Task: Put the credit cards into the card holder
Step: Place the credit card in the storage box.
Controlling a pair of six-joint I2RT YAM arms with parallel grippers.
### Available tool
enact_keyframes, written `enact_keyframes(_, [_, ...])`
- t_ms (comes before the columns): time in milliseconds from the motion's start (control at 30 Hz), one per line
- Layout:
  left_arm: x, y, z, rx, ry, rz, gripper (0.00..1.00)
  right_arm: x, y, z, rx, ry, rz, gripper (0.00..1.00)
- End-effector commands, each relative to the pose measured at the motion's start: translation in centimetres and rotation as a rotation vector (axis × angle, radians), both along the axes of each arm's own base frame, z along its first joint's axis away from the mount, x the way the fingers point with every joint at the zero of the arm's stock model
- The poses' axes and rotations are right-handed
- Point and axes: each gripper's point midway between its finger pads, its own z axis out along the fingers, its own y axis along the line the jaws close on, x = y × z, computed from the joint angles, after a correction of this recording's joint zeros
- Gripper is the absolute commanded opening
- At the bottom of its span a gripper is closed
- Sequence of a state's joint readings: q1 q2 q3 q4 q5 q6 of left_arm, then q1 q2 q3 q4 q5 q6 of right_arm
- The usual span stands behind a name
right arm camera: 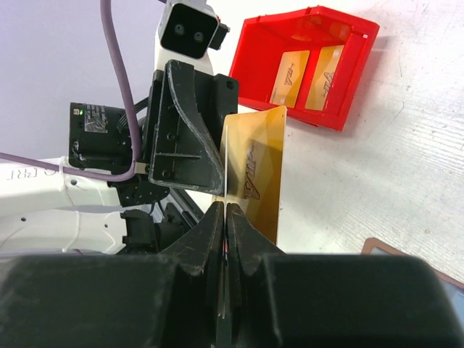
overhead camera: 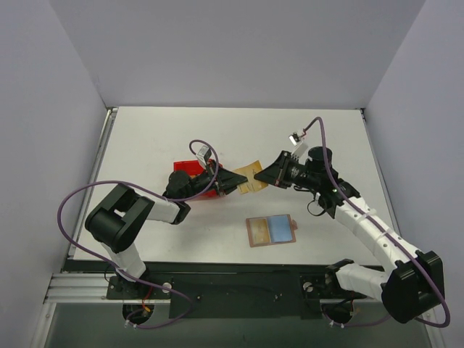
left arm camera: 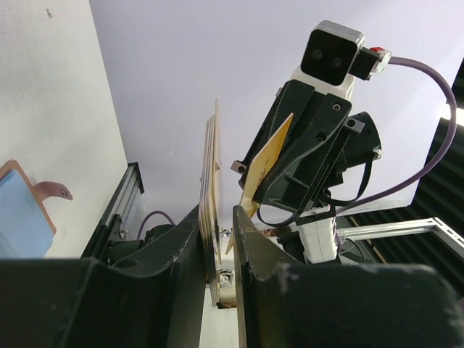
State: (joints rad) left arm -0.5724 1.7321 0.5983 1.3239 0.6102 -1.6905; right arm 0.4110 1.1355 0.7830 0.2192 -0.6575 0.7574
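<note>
Above the table's middle my two grippers meet tip to tip. The left gripper (overhead camera: 233, 181) (left arm camera: 219, 212) stands slightly open, with a stack of gold credit cards (left arm camera: 209, 170) edge-on against one finger and a gap to the other. My right gripper (overhead camera: 266, 176) (right arm camera: 226, 209) is shut on one gold card (left arm camera: 270, 156) whose far end still reaches between the left jaws. A gold card face marked VIP (right arm camera: 255, 170) shows in the right wrist view. The card holder (overhead camera: 272, 230) lies open and flat on the table nearer the arm bases, tan and light blue inside.
A red bin (overhead camera: 190, 167) (right arm camera: 348, 87) sits under the left arm, with two more gold cards (right arm camera: 290, 78) in it. The table's left metal edge (overhead camera: 101, 167) and grey walls surround the work area.
</note>
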Motion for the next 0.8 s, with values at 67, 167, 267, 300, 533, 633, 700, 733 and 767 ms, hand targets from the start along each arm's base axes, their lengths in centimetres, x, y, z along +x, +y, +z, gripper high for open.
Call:
enact_keyframes(67, [-0.8,0.9,4.9,-0.144,-0.222,0.014,0.28,0.4,-0.5,2.4,0.042,-0.092,-0.025,0.00])
enact_keyframes(167, [-0.8,0.9,4.9,-0.142,-0.223,0.014,0.21,0.6,-0.8,2.7,0.053,-0.103,-0.041,0.00])
enact_keyframes(267, [-0.8,0.9,4.9,-0.144,-0.223,0.017,0.13,0.6,-1.2,3.1,0.060,-0.122,-0.058,0.00])
enact_keyframes(300, [-0.8,1.0,4.8,-0.144,-0.223,0.017,0.10,0.5,-1.4,3.2,0.061,-0.131,-0.067,0.00])
enact_keyframes(533, [-0.5,1.2,4.4,-0.129,-0.219,0.029,0.00,0.1,-2.6,5.3,0.087,-0.220,-0.111,0.00])
enact_keyframes(633, [0.2,1.8,4.2,-0.102,-0.223,0.054,0.00,-0.2,-3.4,6.3,0.082,-0.275,-0.144,0.00])
enact_keyframes(700, [1.0,2.7,4.1,-0.082,-0.226,0.079,0.00,-0.3,-4.0,6.5,0.066,-0.293,-0.166,0.00])
enact_keyframes(733, [1.2,2.9,3.5,-0.059,-0.209,0.079,0.00,-0.3,-4.1,6.4,0.059,-0.292,-0.171,0.00])
enact_keyframes(767, [1.7,3.8,3.9,-0.044,-0.236,0.104,0.00,-0.3,-4.2,6.6,0.056,-0.301,-0.175,0.00])
